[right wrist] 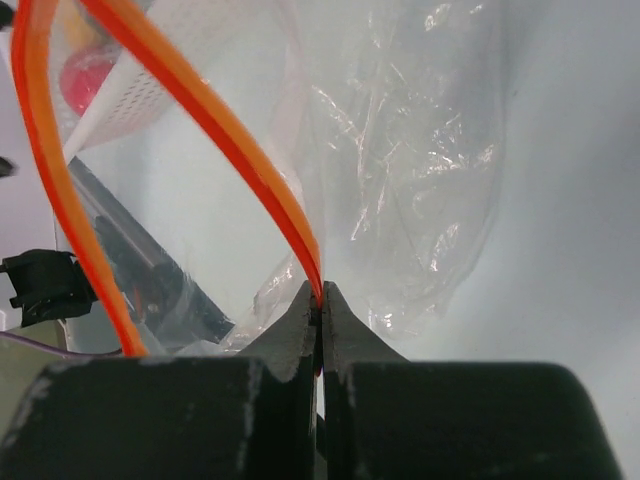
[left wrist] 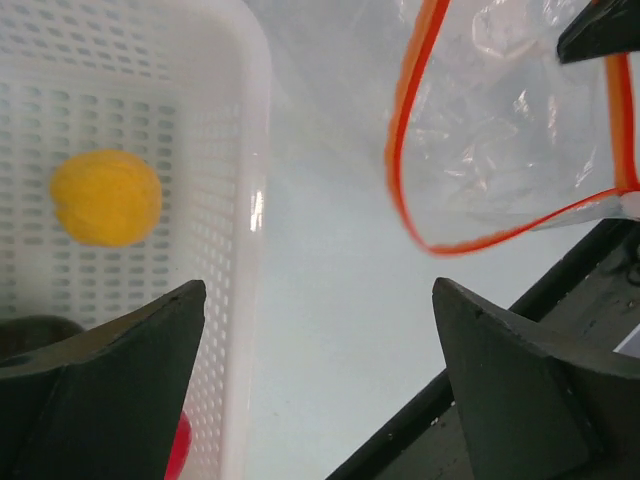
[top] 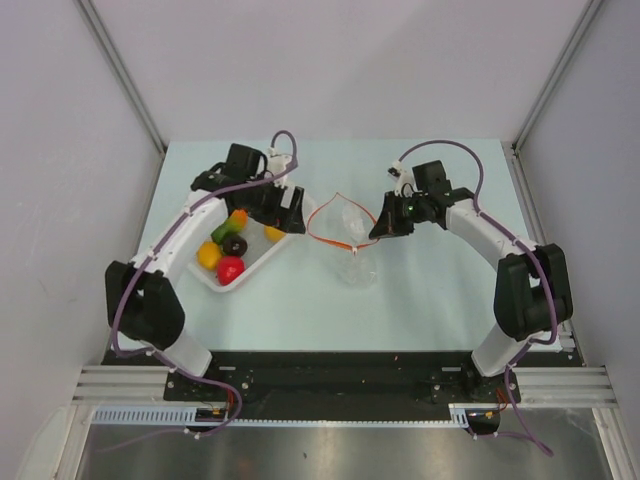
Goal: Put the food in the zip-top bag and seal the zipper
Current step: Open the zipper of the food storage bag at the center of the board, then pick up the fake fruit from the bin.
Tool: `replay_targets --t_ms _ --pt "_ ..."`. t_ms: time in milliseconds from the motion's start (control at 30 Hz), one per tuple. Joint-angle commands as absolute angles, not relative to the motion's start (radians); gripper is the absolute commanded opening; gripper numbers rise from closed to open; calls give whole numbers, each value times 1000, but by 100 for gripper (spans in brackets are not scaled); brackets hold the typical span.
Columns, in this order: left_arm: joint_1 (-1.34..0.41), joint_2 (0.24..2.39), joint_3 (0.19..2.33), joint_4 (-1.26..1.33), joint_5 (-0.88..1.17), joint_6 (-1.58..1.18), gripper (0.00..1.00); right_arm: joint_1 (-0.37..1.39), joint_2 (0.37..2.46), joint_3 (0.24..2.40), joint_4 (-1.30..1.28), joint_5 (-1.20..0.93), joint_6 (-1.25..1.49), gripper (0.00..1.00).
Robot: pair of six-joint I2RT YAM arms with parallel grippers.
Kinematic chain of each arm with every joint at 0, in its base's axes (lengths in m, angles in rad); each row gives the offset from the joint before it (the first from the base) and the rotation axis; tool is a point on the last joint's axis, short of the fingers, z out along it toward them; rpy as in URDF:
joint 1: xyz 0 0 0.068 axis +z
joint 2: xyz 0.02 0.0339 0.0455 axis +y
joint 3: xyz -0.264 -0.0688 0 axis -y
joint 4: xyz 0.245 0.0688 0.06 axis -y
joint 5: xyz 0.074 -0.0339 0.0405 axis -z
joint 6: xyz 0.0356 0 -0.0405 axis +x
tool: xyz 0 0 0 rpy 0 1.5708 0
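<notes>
The left pincer is spread wide across the white basket wall; inside lies a yellow fruit; over the bench, the clear bag with its zipper looped open

My zip-top bag is clear and crinkly, held up by its mouth, which gapes wide open. The red-orange zipper makes a big loop, and my right gripper is pinched tight on 1 side of it. The food sits in the white basket just left of the bag: red, 2 yellow, dark, orange and green bits.
</notes>
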State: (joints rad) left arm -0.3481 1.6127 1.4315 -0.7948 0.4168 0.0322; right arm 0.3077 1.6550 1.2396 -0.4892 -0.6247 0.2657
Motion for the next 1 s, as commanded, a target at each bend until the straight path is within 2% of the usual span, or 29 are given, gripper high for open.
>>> replay_targets --t_ms 0,233,433,633,767,800,967 --pt "-227 1468 1453 -743 523 113 100 313 1677 1275 -469 -614 288 0" --pt "-62 1450 1425 -848 413 410 99 307 1690 1276 -462 -630 305 0" --pt "49 1500 1364 -789 356 468 93 310 1706 1269 -450 -638 313 0" --pt "43 1577 1353 -543 336 437 85 311 1713 1266 -446 -644 316 0" --pt "9 1731 1419 -566 232 475 78 313 1710 1267 -446 -640 316 0" --pt "-23 1752 1422 -563 154 482 77 311 1710 1266 -446 -640 316 0" --pt "-77 1851 1434 -561 14 485 75 310 1706 1261 -446 -641 316 0"
